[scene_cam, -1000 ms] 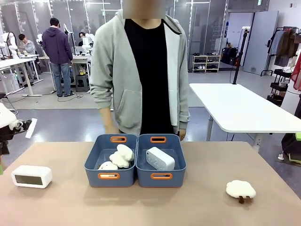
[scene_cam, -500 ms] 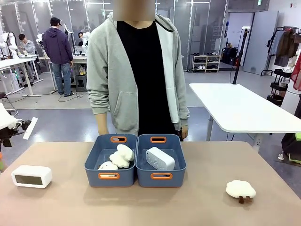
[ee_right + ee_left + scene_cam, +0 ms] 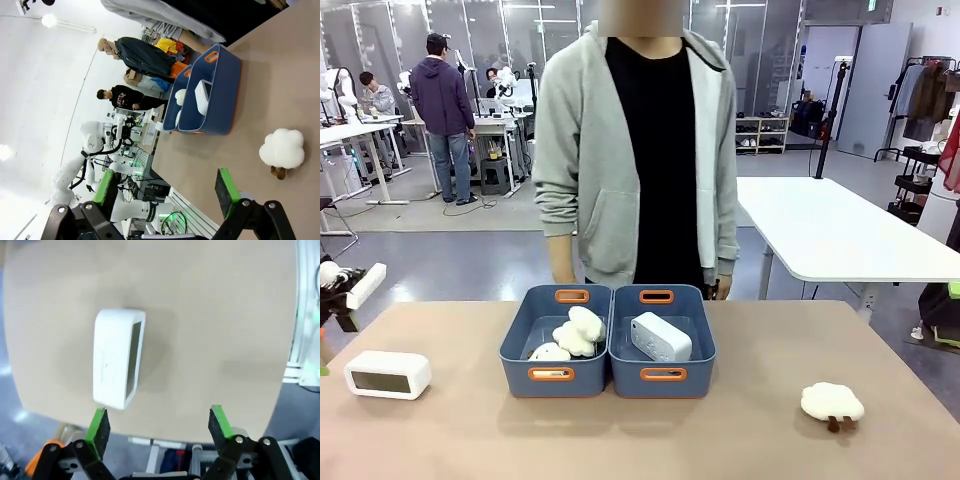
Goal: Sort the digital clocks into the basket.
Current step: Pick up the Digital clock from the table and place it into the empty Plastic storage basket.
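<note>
One digital clock point(image 3: 388, 374) rests on the table at the far left, display facing me; the left wrist view looks down on that clock point(image 3: 119, 358). My left gripper point(image 3: 159, 426) hangs open above it, nothing between its green pads; part of the left arm point(image 3: 342, 285) shows at the left edge. A second clock point(image 3: 661, 337) lies in the right blue basket point(image 3: 663, 376), also seen as a clock point(image 3: 205, 94) in the basket point(image 3: 216, 100) from the right wrist. My right gripper point(image 3: 167, 192) is open and empty, well back from the bins.
The left blue bin point(image 3: 552, 373) holds white sheep plush toys point(image 3: 575, 333). Another sheep plush point(image 3: 832, 403) point(image 3: 282, 147) sits at the right of the table. A person in a grey hoodie point(image 3: 638, 150) stands behind the bins.
The person has stepped to the right behind the bins. The left arm at the left edge has shifted lower. Clocks, bins and plush toys stay put.
</note>
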